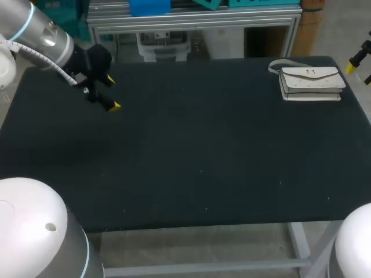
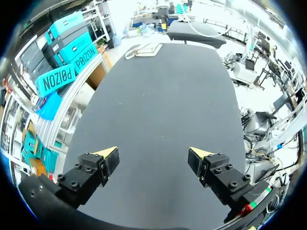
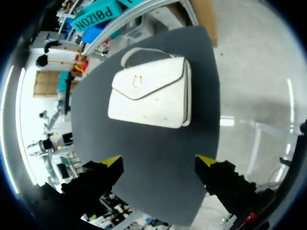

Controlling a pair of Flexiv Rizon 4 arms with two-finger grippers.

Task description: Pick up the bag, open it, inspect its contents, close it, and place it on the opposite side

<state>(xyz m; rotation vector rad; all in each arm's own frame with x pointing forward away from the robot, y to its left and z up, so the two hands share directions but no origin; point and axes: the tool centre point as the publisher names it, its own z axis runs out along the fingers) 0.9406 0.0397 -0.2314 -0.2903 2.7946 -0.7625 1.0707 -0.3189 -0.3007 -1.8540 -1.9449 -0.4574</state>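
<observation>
The white handbag [image 1: 311, 83] lies flat at the far right corner of the black table [image 1: 203, 150]. Its flap [image 3: 144, 79] is shut and faces up. It is well apart from one gripper and close to the other.

At the left, the left arm [image 1: 40, 32] comes in from the far left corner and holds the left gripper [image 1: 113, 92] above the table's far left part. Its two yellow-tipped fingers stand wide apart with nothing between them, and the left wrist view shows only bare tabletop in the gap. From there the handbag [image 2: 144, 49] is a small pale shape far ahead of the fingers, at the other end of the table, with the whole dark surface lying between.

At the right, the handbag sits near the far edge with its long side roughly along that edge. A thin strap [image 1: 278, 65] loops out from its left end and rests on the table. A small metal clasp [image 3: 136, 81] sits at the middle of the flap. The right gripper [image 1: 359, 70] shows at the head view's right border, by the table's far right corner, just beside the handbag's right end and not touching it. In the right wrist view its fingers are spread and hold nothing. The handbag lies just ahead of them, not between them, and a strip of bare table separates the yellow tips from the bag's nearer side.
</observation>
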